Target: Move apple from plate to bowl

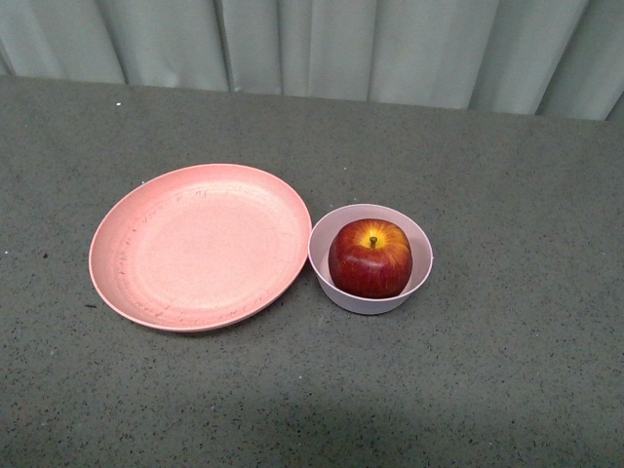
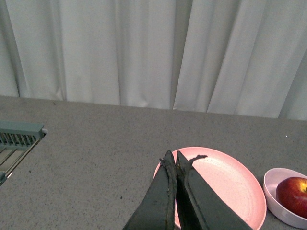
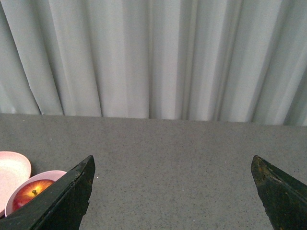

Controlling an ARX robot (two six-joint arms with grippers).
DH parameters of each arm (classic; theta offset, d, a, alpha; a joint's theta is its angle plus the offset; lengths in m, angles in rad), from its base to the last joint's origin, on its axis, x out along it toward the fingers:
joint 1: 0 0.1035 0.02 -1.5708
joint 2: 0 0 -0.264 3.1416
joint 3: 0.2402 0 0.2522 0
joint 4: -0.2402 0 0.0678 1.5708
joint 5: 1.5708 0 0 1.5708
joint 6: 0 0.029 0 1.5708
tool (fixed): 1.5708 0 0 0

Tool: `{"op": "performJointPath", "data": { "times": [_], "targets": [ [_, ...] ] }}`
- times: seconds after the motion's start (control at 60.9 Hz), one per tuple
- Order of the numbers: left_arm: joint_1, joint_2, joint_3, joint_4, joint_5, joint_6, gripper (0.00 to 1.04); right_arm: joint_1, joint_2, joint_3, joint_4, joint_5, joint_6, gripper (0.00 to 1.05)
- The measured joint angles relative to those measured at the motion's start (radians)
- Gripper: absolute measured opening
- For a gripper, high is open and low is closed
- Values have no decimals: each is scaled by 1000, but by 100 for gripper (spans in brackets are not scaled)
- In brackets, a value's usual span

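The dark-red apple sits stem-up inside the small pale pink bowl, which touches the right rim of the wide salmon-pink plate. The plate holds nothing. Neither arm shows in the front view. In the left wrist view my left gripper is shut with nothing in it, raised over the near side of the plate; the bowl and apple lie at the edge. My right gripper is open and empty, away from the bowl and apple.
The grey speckled tabletop runs back to a pale curtain. A grey slatted rack stands at the table's edge in the left wrist view.
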Motion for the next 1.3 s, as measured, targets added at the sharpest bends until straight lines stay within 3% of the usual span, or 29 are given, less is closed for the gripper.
{"op": "performJointPath", "data": {
  "times": [0.115, 0.624, 1.297],
  "targets": [
    [0, -2, 0, -2, 0, 0, 6, 0, 0, 0, 0, 0, 0, 95],
    [0, -3, 0, -3, 0, 0, 100, 0, 0, 0, 0, 0, 0, 95],
    [0, -3, 0, -3, 0, 2, 98, 0, 0, 0, 0, 0, 0, 95]
  ]
}}
